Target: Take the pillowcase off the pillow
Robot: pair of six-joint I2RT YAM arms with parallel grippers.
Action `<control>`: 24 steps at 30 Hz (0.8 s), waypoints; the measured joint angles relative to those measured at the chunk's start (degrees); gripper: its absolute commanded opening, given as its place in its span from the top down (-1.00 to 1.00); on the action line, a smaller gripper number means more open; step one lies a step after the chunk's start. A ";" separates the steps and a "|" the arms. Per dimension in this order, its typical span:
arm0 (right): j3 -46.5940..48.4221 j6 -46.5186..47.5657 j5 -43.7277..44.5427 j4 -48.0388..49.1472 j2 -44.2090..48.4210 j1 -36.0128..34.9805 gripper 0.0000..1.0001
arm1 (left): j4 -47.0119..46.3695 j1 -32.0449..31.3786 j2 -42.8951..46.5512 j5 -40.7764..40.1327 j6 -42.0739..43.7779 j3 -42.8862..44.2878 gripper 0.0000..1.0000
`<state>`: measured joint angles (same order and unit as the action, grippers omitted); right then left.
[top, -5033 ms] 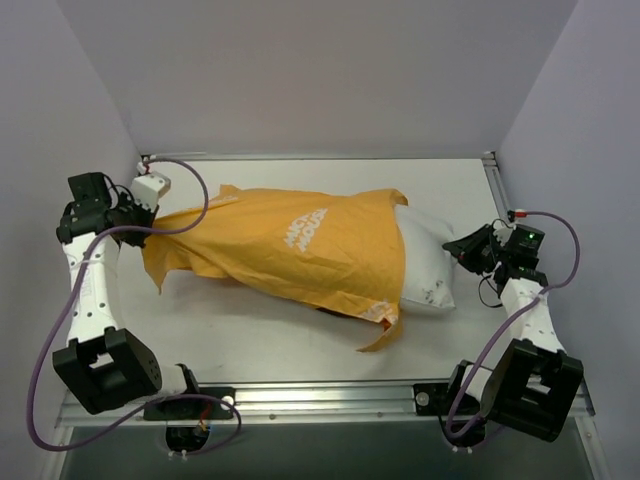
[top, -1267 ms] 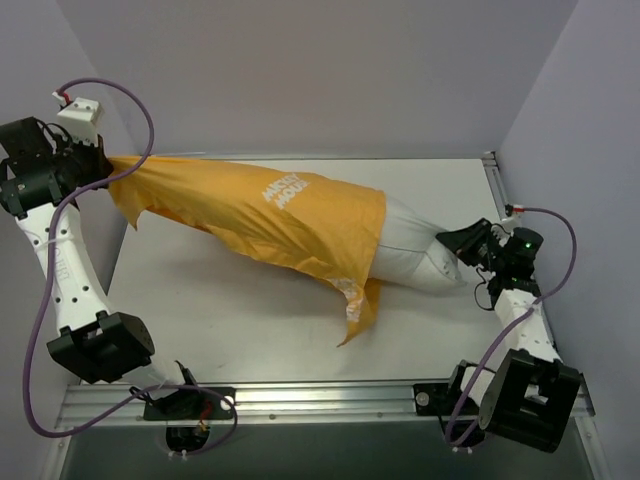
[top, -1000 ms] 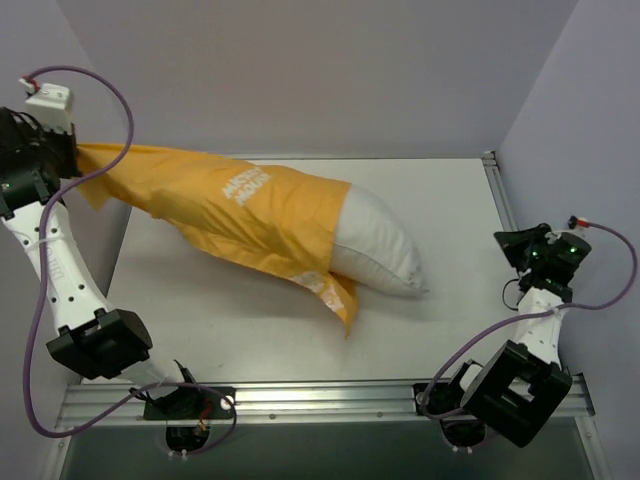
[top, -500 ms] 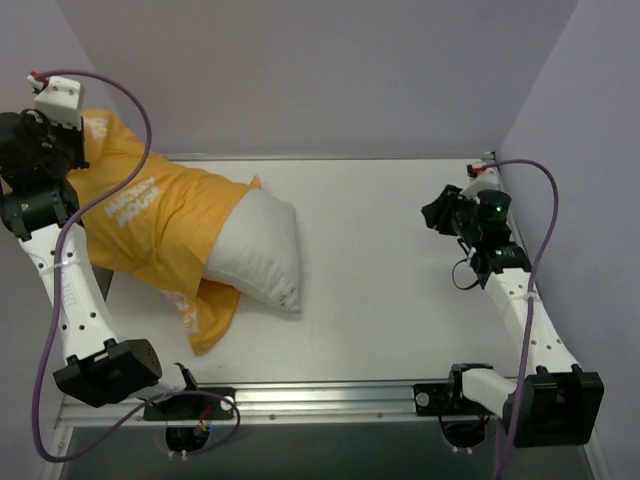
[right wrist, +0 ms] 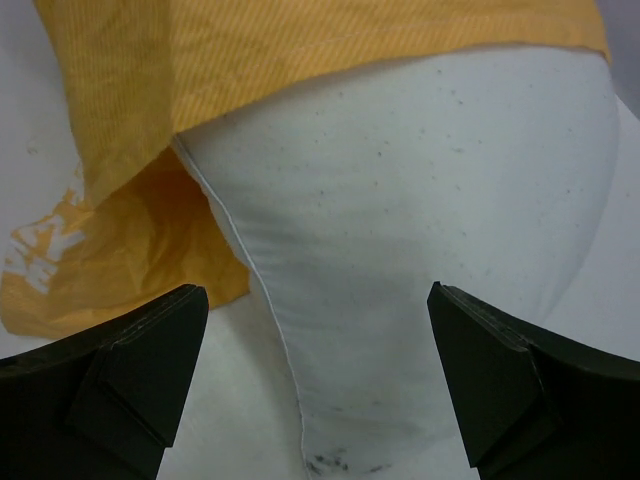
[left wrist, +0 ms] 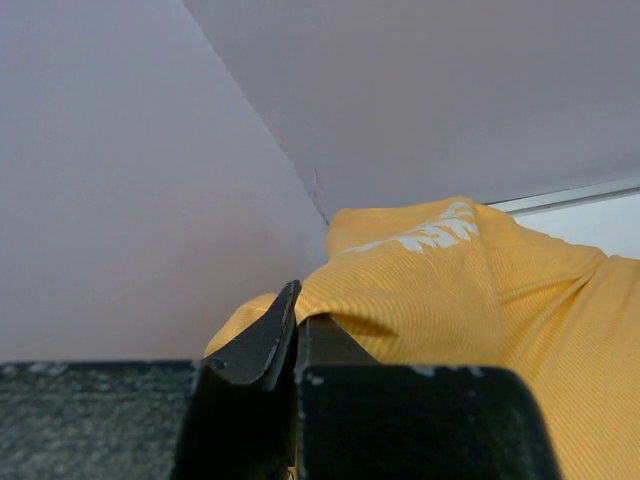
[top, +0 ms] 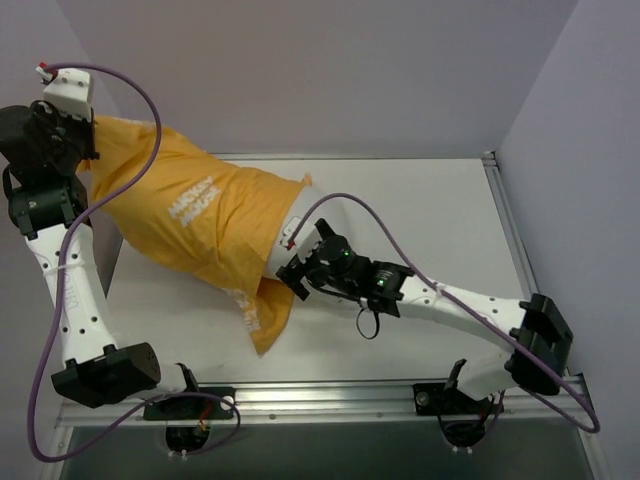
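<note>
The orange-yellow pillowcase [top: 200, 215] hangs from my left gripper [top: 82, 152], held high at the far left by the wall. In the left wrist view that gripper [left wrist: 297, 320] is shut on a fold of the pillowcase [left wrist: 450, 280]. The white pillow [top: 292, 218] is mostly inside the case, with only its end poking out of the case's mouth. My right gripper [top: 292, 272] reaches to that end. In the right wrist view it [right wrist: 315, 345] stands open, one finger on each side of the pillow's [right wrist: 400, 200] corner, below the pillowcase [right wrist: 250, 50] hem.
The white table [top: 450, 220] is walled at the back and both sides. A metal rail [top: 330, 395] runs along the near edge. My right arm [top: 460, 305] lies stretched across the table's middle, and its cable [top: 400, 235] loops above it.
My right gripper let go of the pillow, opened wide and swung from the right side to the pillow's end. The left arm kept the case raised; the bundle moved left.
</note>
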<state>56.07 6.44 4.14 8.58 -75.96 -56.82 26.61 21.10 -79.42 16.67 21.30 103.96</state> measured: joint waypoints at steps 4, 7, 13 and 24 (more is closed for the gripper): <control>5.84 4.76 7.54 0.13 -10.40 -2.43 -1.00 | 0.17 -0.81 0.00 -0.39 -0.07 0.02 0.95; 9.22 7.28 12.55 0.00 -16.70 -2.43 -1.00 | 0.17 -0.85 0.00 -0.55 -0.13 0.02 0.95; 15.30 9.90 17.97 -0.37 -24.04 -2.38 -0.67 | 0.39 -0.90 0.00 -0.61 -0.24 0.00 0.95; 18.27 2.64 17.59 2.86 -33.09 1.92 1.00 | 1.68 -1.01 -0.07 0.28 1.42 -0.15 -0.94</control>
<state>74.35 9.08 21.74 11.44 -109.06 -54.89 28.29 20.10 -79.48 16.95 22.72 103.81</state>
